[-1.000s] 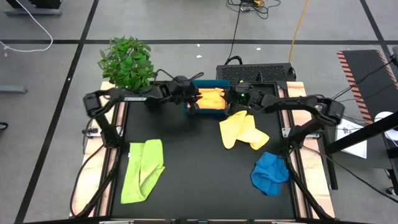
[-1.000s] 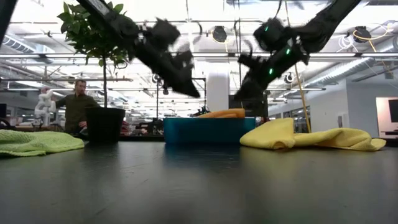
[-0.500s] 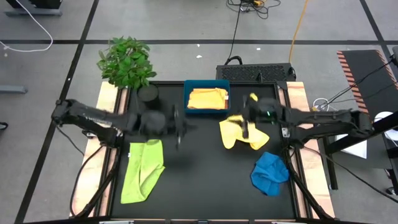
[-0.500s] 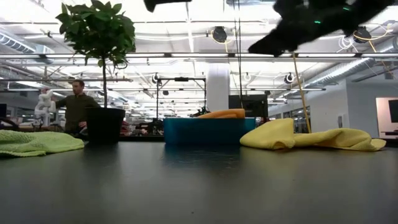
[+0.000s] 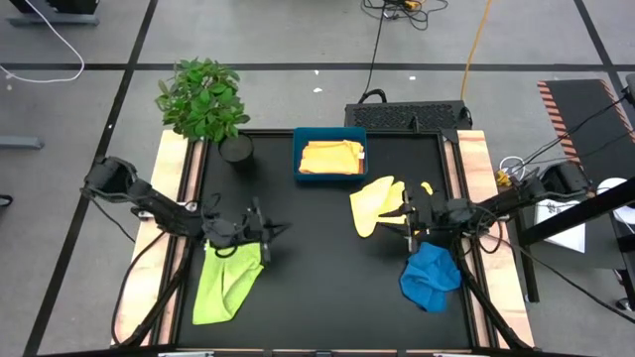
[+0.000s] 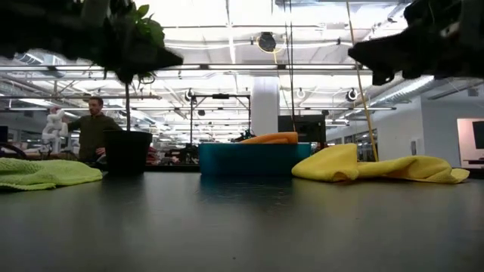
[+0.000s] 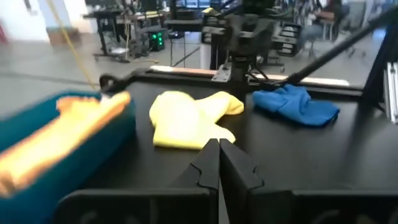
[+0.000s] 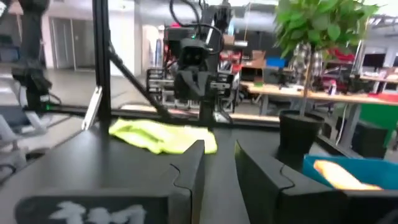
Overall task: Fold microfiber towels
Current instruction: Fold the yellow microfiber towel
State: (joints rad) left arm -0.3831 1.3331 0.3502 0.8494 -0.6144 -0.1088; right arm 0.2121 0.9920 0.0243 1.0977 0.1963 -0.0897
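The tray (image 5: 299,159) stood at the table's (image 5: 317,288) far edge, centre, with a folded towel (image 5: 331,158) inside it. A potted plant (image 5: 203,99) stood at the far left corner. One towel (image 5: 226,278) lay near left. Two towels lay right: one (image 5: 378,203) just right of centre, another (image 5: 430,278) nearer the front.
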